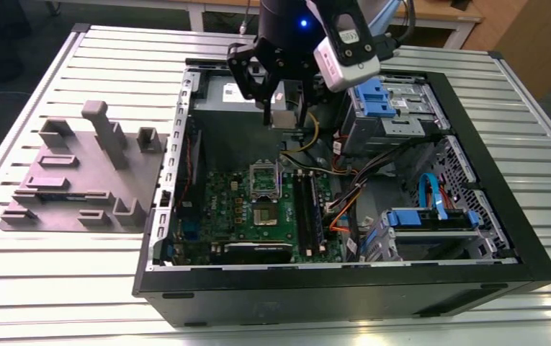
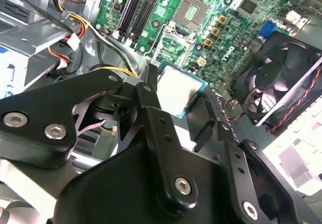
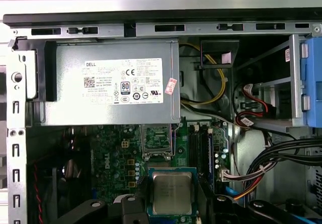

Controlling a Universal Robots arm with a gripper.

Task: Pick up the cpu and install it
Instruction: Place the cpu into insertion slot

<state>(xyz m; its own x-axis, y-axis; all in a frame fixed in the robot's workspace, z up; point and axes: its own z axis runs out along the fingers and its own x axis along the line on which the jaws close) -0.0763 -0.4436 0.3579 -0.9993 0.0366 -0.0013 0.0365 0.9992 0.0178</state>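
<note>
The gripper [image 2: 176, 96] pinches the cpu [image 2: 177, 85] by two opposite edges between its black fingers [image 2: 202, 118], the silvery top facing the wrist cameras. The chip hangs inside the open computer case [image 1: 352, 292], above the green board [image 3: 121, 158] and clear of it. Beyond it in the first wrist view lies the socket frame [image 3: 157, 137], then the grey power supply [image 3: 108, 83].

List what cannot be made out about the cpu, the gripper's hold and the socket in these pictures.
- Underside of the cpu: it faces away from the camera in both wrist views.
- Where the gripper meets the cpu's edges: partly covered by its own black links in the second wrist view.
- Pins of the socket: too small to tell in the exterior view.
</note>
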